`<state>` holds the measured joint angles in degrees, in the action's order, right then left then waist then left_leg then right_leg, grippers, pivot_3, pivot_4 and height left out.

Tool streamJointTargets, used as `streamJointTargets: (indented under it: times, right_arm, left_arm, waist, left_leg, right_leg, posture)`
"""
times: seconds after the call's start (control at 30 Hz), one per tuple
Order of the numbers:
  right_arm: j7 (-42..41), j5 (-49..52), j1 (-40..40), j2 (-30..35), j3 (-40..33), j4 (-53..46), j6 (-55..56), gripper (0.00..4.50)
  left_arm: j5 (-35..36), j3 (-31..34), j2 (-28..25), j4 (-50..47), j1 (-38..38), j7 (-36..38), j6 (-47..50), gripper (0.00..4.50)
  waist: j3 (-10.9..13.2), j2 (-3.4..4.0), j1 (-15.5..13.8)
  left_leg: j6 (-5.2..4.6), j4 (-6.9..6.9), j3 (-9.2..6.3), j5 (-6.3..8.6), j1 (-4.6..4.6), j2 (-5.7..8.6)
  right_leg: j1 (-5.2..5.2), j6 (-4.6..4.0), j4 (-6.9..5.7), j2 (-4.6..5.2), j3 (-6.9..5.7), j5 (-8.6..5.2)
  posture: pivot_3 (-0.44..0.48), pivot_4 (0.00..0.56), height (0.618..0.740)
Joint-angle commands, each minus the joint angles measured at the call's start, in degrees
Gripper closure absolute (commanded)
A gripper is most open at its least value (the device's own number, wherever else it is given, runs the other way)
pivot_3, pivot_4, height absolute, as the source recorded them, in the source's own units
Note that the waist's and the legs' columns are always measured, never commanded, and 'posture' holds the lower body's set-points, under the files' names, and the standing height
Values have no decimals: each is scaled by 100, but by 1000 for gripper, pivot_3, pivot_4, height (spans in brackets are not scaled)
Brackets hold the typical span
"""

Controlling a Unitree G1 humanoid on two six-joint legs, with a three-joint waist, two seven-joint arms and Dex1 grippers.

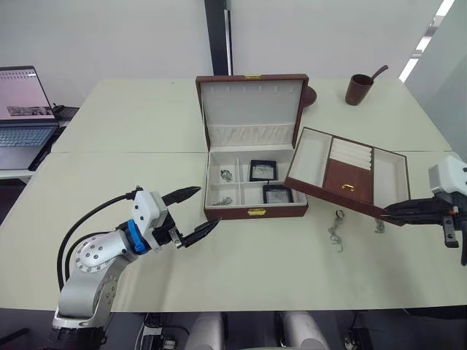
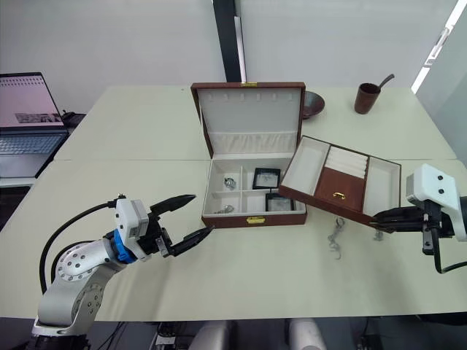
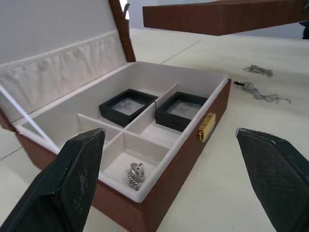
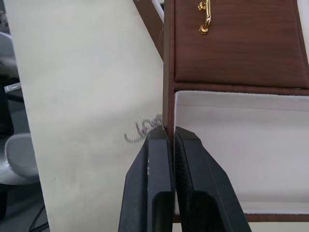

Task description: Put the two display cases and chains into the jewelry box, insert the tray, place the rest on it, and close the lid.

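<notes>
The right end effector pinches the rim of the tray, holding it tilted above the table, just right of the open jewelry box. The left end effector, fingers spread, hovers left of the box. Two display cases lie inside; chains lie on the table.

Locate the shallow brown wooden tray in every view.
Left eye: shallow brown wooden tray, right of centre, tilted.
Right eye: right of centre.
Left wrist: its underside along the upper edge.
Right wrist: its wall pinched in the right claw.
Shared landmark: large reddish-brown wooden jewelry box.
</notes>
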<state>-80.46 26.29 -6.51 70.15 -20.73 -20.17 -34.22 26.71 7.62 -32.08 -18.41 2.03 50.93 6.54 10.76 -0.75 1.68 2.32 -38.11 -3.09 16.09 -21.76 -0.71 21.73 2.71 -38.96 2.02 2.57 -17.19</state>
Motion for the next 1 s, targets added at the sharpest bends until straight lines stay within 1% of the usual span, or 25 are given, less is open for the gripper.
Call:
streamJointTargets:
  times: [0.03, 0.17, 0.3, 0.5, 0.73, 1.0]
  right_arm:
    - [123, 69, -469, -30, 429, -87, 205, 4487]
    - [195, -114, -1015, -171, 1094, 144, 423, 4487]
    - [169, -346, -1793, -560, 1941, 405, 692, 4487]
    - [82, -798, -2661, -1025, 2752, 732, 1007, 4487]
    - [96, -1428, -3290, -1383, 3535, 921, 911, 4487]
    - [285, -1981, -3792, -1909, 3998, 1306, 841, 4487]
  left_arm:
    - [96, 221, 43, -402, 210, -253, 34, 0]
    - [143, 336, 73, -643, 455, -456, 109, 0]
    - [176, 525, 133, -958, 912, -659, 115, 0]
    - [175, 634, 278, -1251, 1401, -882, 37, 0]
    - [107, 631, 434, -1353, 1632, -1069, -68, 0]
    - [71, 651, 488, -1328, 1712, -1145, -181, 0]
  waist:
    - [1, -2, 4]
    - [2, -3, -3]
    - [3, -5, 12]
    - [4, -6, -1]
    - [4, -6, -16]
    - [4, -7, -10]
  left_leg:
    - [0, 0, 1, 0, -1, 0]
    - [0, 1, 1, 0, -2, -2]
    - [0, 2, -1, 0, -3, -3]
    - [0, 3, -8, 0, -5, -2]
    - [0, 3, -18, 0, -9, 0]
    - [0, 4, -21, 0, -8, -1]
  right_leg:
    - [0, 0, 0, 0, 0, 0]
    - [2, 0, 1, 0, -4, 0]
    - [5, 0, 4, 1, -3, 0]
    - [8, -1, 3, 1, -2, 0]
    - [8, -1, 4, 4, -7, 0]
    - [14, -2, 2, 3, -5, 0]
  posture:
    - [0, 150, 740]
    - [0, 150, 740]
    - [0, 150, 740]
    - [0, 150, 740]
    - [0, 150, 740]
    - [0, 150, 740]
